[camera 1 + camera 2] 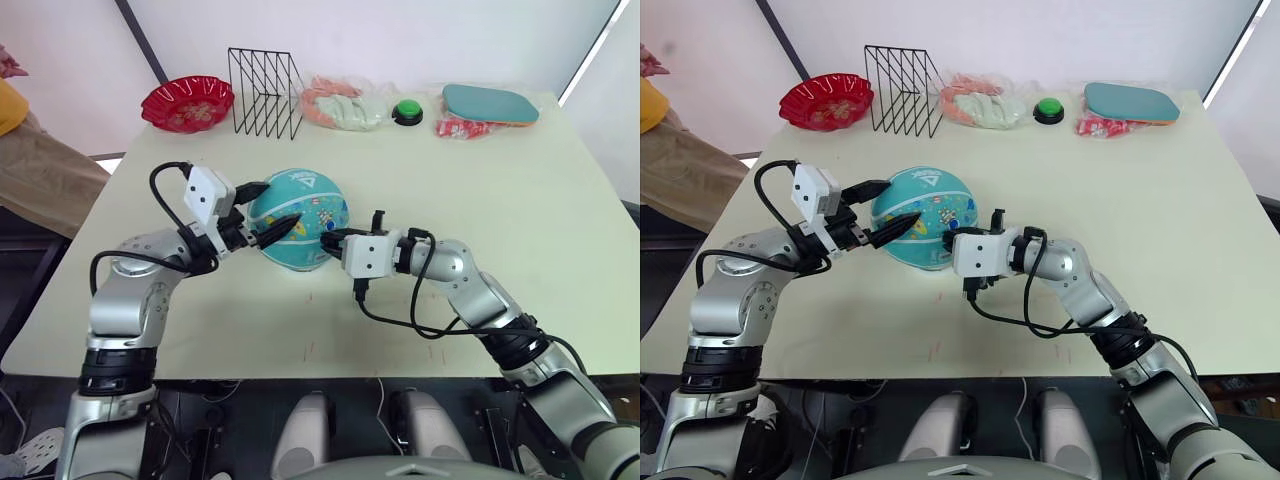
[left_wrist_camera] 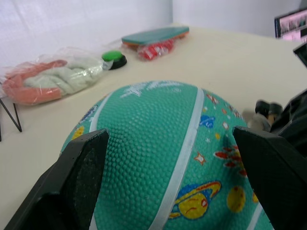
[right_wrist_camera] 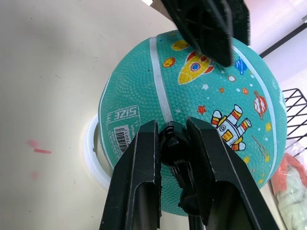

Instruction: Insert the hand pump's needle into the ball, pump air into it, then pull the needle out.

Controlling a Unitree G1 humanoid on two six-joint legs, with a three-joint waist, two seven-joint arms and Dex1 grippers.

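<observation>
The ball (image 1: 297,231) sits on a white ring (image 3: 91,158) at the middle of the frame on the pale surface (image 1: 520,220), with the left claw (image 1: 268,208) spread wide around its left side. The right claw (image 3: 173,143) is clenched on a small black fitting (image 3: 175,148) pressed against the ball's right side, though the needle itself is too small to make out. Along the frame's top edge stand a red bowl (image 1: 187,102) and a black wire rack (image 1: 265,93).
</observation>
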